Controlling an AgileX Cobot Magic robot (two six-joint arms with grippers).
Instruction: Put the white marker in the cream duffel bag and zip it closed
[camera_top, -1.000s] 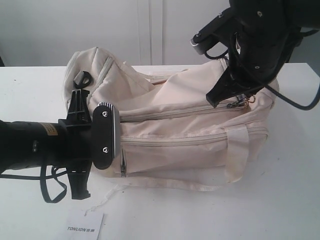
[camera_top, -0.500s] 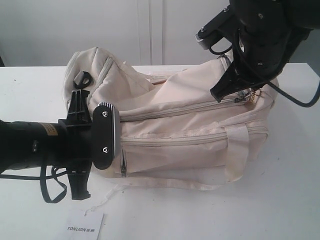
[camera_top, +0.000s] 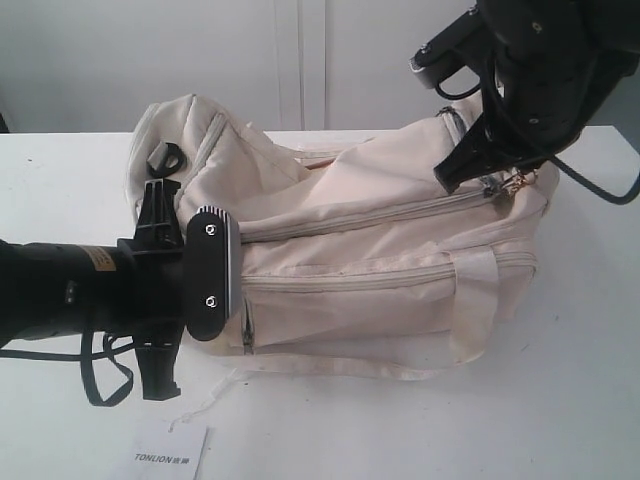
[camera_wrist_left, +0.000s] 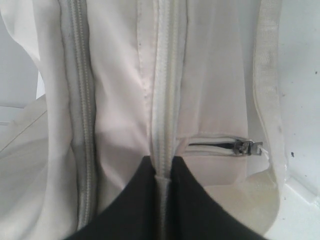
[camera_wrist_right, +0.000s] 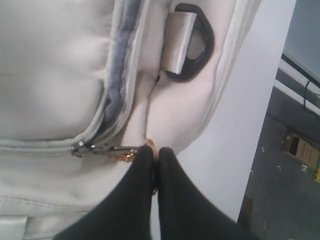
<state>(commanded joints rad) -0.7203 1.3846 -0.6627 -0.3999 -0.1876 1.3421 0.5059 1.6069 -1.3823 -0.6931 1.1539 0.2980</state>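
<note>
The cream duffel bag (camera_top: 370, 250) lies on its side on the white table. My left gripper (camera_top: 238, 275) is at the bag's left end, shut on a zipper seam (camera_wrist_left: 162, 100) of the bag; in the left wrist view its black fingers (camera_wrist_left: 161, 167) pinch that seam. Over the bag's right end, my right gripper (camera_top: 497, 183) is shut on the gold keyring pull (camera_top: 520, 181). In the right wrist view the gripper (camera_wrist_right: 156, 152) clamps the ring (camera_wrist_right: 149, 145), with the metal slider (camera_wrist_right: 80, 148) just beyond it. The white marker is out of view.
A black D-ring buckle (camera_top: 165, 157) (camera_wrist_right: 192, 42) sits on the bag's end. A small side-pocket zipper pull (camera_wrist_left: 245, 147) shows by the left gripper. A paper tag (camera_top: 170, 455) and a cream strap (camera_top: 100, 375) lie near the table's front. Table edge (camera_wrist_right: 260, 150) borders the floor.
My right gripper has moved right and slightly up, drawing the keyring pull and slider along the top zipper toward the bag's right end. The left gripper has not moved.
</note>
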